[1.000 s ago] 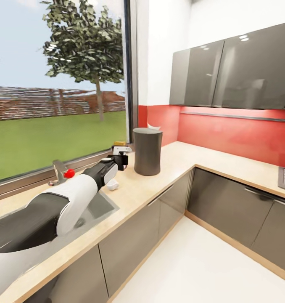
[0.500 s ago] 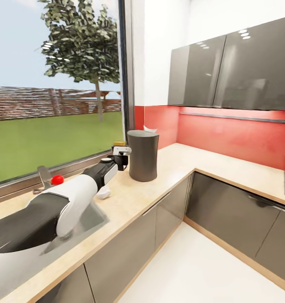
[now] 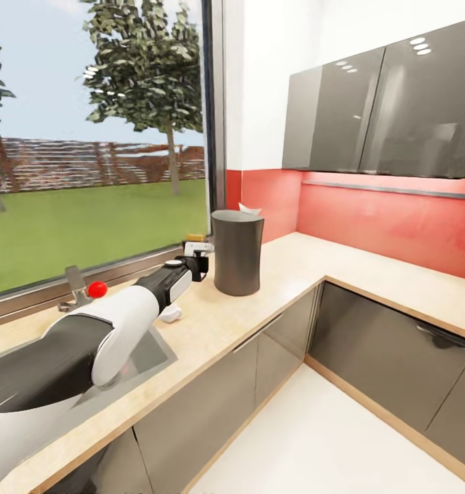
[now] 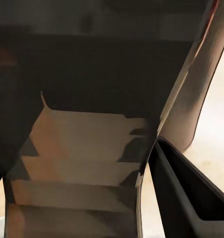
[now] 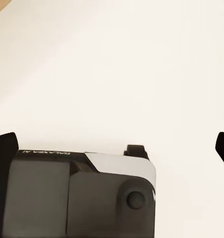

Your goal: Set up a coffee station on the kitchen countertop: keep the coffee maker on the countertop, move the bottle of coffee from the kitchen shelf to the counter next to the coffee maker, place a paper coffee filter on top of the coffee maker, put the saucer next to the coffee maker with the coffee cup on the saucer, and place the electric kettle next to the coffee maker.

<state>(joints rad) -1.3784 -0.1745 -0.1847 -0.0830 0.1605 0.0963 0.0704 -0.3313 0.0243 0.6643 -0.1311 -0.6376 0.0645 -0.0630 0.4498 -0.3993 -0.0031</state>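
Now the beige countertop [image 3: 287, 264] carries the coffee maker [image 3: 238, 252]; left gripper [image 3: 199, 259] reaches beside it, grip unclear.

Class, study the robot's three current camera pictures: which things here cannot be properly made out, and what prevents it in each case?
- White sheet behind the dark cylinder, head view: only a corner shows; the cylinder hides the rest.
- Left tool, head view: too small to judge open or shut.
- Small white object by the sink, head view: partly behind the left arm, too small to identify.
- Right tool's fingers, right wrist view: cut off by both edges.
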